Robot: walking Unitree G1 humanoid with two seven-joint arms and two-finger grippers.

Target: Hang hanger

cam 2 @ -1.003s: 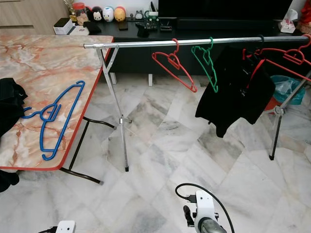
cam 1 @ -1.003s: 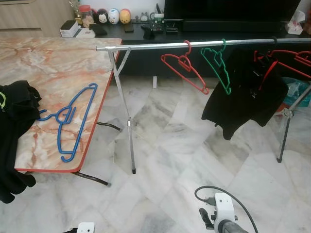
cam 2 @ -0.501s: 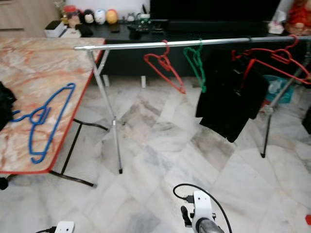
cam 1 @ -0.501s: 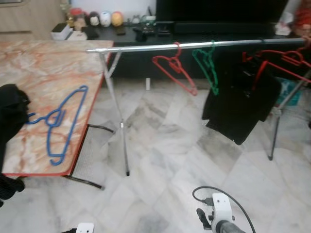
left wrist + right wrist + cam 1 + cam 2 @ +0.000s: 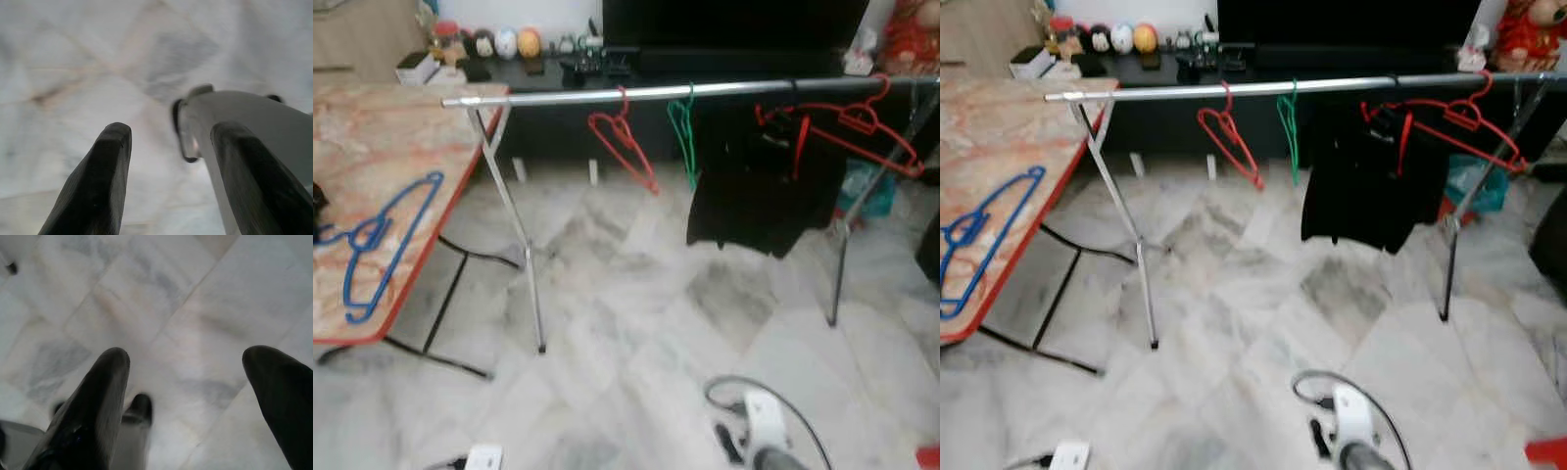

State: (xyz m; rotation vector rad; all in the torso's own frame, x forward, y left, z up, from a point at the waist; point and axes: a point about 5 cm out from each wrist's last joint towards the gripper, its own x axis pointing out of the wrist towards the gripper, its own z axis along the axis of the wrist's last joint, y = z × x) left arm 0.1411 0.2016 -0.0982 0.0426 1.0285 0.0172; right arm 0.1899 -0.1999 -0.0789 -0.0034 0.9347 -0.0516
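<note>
Marble floor (image 5: 636, 323) — steel rack (image 5: 636, 92), orange-veined table (image 5: 382, 147) beside it

I see a rail (image 5: 705, 90) of bright polished metal, and on it a red hanger (image 5: 622, 142) and a green hanger (image 5: 683, 132) that look like smooth plastic, beside a black garment (image 5: 754, 196) of matt cloth. The blue hanger (image 5: 377, 245) looks like the same plastic and lies on a table (image 5: 382, 147) with a smooth, marble-patterned top. The floor (image 5: 636, 323) is glossy marble-like tile, and in my wrist views the left gripper (image 5: 168, 181) and right gripper (image 5: 190, 406) have matt black fingers.
</note>
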